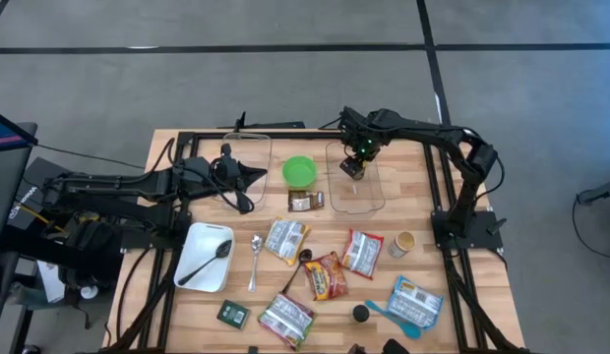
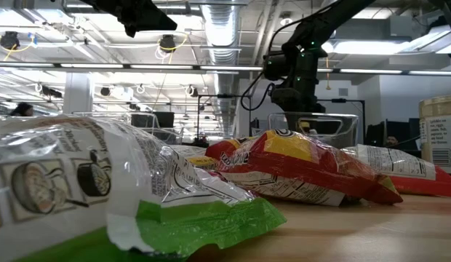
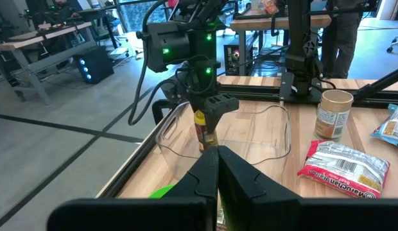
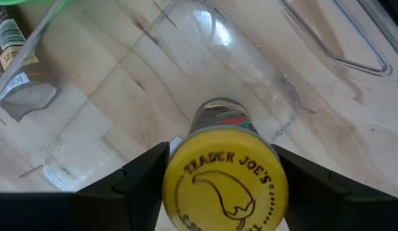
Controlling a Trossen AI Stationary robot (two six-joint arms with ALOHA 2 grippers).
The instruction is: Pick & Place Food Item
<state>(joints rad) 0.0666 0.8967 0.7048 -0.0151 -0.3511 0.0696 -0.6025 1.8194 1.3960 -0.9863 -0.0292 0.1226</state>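
The right gripper (image 1: pixel 354 167) hangs over the clear tub (image 1: pixel 356 202) at the far side of the counter (image 1: pixel 453 295), and its fingers (image 4: pixel 141 176) stand on both sides of a small jar (image 4: pixel 224 176) with a yellow lid. The jar is upright between them, above the bottom of the tub; I cannot tell if the fingers press it or if it already stands on the bottom. Nothing else lies in this tub. A second clear tub (image 1: pixel 248 147) at the far left holds no food, and the left gripper (image 1: pixel 254 175) waits over it with its fingers closed together. Between the two tubs is a green bowl (image 1: pixel 299 171), with nothing seen inside. A white tray (image 1: pixel 190 258) at the left carries a black spoon (image 1: pixel 207 263). A lidded jar (image 1: pixel 402 244) stands at the right. Several snack packets (image 1: pixel 330 275) lie loose on the counter, in no container.
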